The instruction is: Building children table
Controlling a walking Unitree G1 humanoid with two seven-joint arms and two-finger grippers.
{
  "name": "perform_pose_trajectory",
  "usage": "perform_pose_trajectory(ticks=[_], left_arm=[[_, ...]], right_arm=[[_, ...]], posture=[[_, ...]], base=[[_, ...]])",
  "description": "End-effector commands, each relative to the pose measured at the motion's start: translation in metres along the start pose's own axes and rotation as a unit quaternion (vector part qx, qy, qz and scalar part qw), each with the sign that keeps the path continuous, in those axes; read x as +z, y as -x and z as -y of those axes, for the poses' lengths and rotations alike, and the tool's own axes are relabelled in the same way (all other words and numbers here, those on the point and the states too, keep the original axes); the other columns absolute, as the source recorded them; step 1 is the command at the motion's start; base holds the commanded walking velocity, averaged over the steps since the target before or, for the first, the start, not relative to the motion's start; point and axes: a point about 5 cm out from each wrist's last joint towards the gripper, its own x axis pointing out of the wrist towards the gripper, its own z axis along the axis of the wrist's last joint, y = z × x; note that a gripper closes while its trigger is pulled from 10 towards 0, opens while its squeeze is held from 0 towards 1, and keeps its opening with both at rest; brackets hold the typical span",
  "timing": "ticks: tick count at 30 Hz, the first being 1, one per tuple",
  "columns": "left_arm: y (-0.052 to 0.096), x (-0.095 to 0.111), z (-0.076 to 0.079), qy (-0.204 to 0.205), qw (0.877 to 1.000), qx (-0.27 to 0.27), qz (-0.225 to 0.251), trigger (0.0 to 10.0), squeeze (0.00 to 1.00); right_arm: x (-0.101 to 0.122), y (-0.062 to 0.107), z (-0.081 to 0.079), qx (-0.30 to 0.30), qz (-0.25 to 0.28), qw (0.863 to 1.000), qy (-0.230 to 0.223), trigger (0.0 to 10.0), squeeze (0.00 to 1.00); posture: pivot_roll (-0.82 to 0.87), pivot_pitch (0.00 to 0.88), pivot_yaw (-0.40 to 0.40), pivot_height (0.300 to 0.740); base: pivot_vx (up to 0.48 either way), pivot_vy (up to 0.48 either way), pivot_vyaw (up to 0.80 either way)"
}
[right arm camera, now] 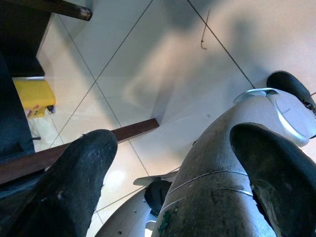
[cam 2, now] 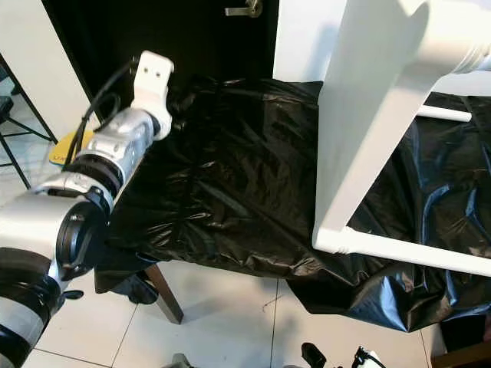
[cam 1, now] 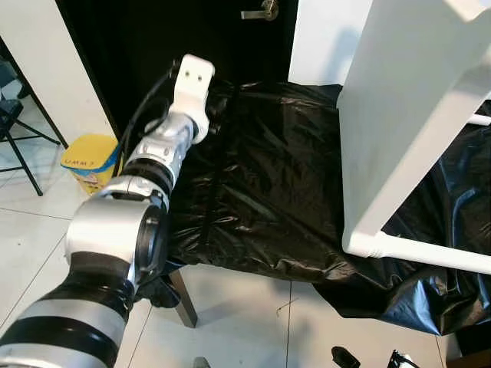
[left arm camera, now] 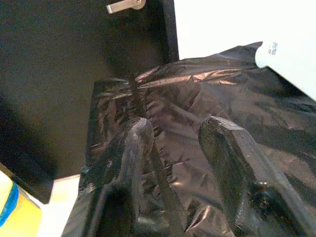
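Hanging low by the robot's leg, the right gripper (right arm camera: 173, 163) pointed at the pale glossy floor tiles (right arm camera: 148, 59) with its two blunt black fingers spread and nothing between them. Further out, the left arm (cam 1: 165, 153), banded silver and black, reached across the near edge of a work surface draped in crinkled, shiny black plastic sheet (cam 1: 261, 184); the left gripper (left arm camera: 173, 163) hovered well above that sheet, its fingers parted and empty. To its right, well apart from it, stood the white table frame (cam 1: 391, 138), a smooth painted flat panel tilted upright, with a round rail (cam 1: 430, 254) running off its lower corner along the plastic. For the step to go well, I judged the arm would have to swing right toward the frame and grip it on a flat face, since the plastic looked slippery enough to let it slide. Beyond stood a dark door with a metal lever handle (cam 1: 261, 11).
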Motion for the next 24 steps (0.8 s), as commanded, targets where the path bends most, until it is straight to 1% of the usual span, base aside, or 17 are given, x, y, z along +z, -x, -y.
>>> perform_pose_trajectory(ticks=[1, 2, 4, 5, 6, 7, 9, 10, 11, 12, 13, 24], left_arm=[[0.001, -0.002, -0.003, 0.012, 0.999, 0.032, 0.01, 10.0, 0.0], [0.003, -0.009, -0.006, 0.033, 0.999, 0.041, 0.012, 10.0, 0.0], [0.008, -0.025, -0.009, 0.069, 0.996, 0.06, 0.013, 10.0, 0.0], [0.008, -0.025, -0.009, 0.069, 0.996, 0.06, 0.013, 10.0, 0.0], [0.01, -0.031, -0.009, 0.073, 0.995, 0.065, 0.01, 10.0, 0.0], [0.01, -0.031, -0.009, 0.073, 0.995, 0.065, 0.01, 10.0, 0.0], [0.014, -0.047, -0.006, 0.102, 0.992, 0.075, -0.003, 10.0, 0.0], [0.014, -0.047, -0.006, 0.102, 0.992, 0.075, -0.003, 10.0, 0.0], [0.015, -0.055, -0.001, 0.107, 0.991, 0.075, -0.01, 10.0, 0.0], [0.015, -0.055, -0.001, 0.107, 0.991, 0.075, -0.01, 10.0, 0.0], [0.016, -0.061, 0.004, 0.111, 0.991, 0.073, -0.015, 10.0, 0.0], [0.016, -0.061, 0.004, 0.111, 0.991, 0.073, -0.015, 10.0, 0.0]], right_arm=[[0.009, -0.034, 0.021, -0.179, -0.092, 0.862, 0.466, 10.0, 0.0], [0.007, -0.035, 0.019, -0.175, -0.093, 0.858, 0.474, 10.0, 0.0], [0.005, -0.037, 0.016, -0.174, -0.09, 0.857, 0.476, 10.0, 0.0], [0.005, -0.037, 0.016, -0.174, -0.09, 0.857, 0.476, 10.0, 0.0], [0.005, -0.037, 0.015, -0.174, -0.089, 0.859, 0.474, 10.0, 0.0], [0.005, -0.037, 0.015, -0.174, -0.089, 0.859, 0.474, 10.0, 0.0], [0.006, -0.039, 0.013, -0.172, -0.083, 0.868, 0.458, 10.0, 0.0], [0.006, -0.039, 0.013, -0.172, -0.083, 0.868, 0.458, 10.0, 0.0], [0.006, -0.039, 0.013, -0.174, -0.083, 0.869, 0.455, 10.0, 0.0], [0.006, -0.039, 0.013, -0.174, -0.083, 0.869, 0.455, 10.0, 0.0], [0.006, -0.04, 0.012, -0.174, -0.082, 0.869, 0.455, 10.0, 0.0], [0.006, -0.04, 0.012, -0.174, -0.082, 0.869, 0.455, 10.0, 0.0]], posture=[[-0.13, 0.0, 0.0, 0.74], [-0.13, 0.0, 0.0, 0.74], [-0.12, 0.0, 0.0, 0.74], [-0.12, 0.0, 0.0, 0.74], [-0.12, 0.0, 0.0, 0.74], [-0.12, 0.0, 0.0, 0.74], [-0.11, 0.0, 0.0, 0.74], [-0.11, 0.0, 0.0, 0.74], [-0.1, 0.0, 0.0, 0.74], [-0.1, 0.0, 0.0, 0.74], [-0.09, 0.04, 0.153, 0.74], [-0.09, 0.04, 0.153, 0.74]], base=[[0.0, 0.0, 0.0], [0.0, 0.0, 0.0], [0.0, 0.0, 0.0], [0.0, 0.0, 0.0], [0.0, 0.0, 0.0], [0.0, 0.0, 0.0], [0.0, 0.0, 0.0], [0.0, 0.0, 0.0], [0.0, 0.0, 0.0], [0.0, 0.0, 0.0], [0.0, 0.0, 0.0], [0.0, 0.0, 0.0]])
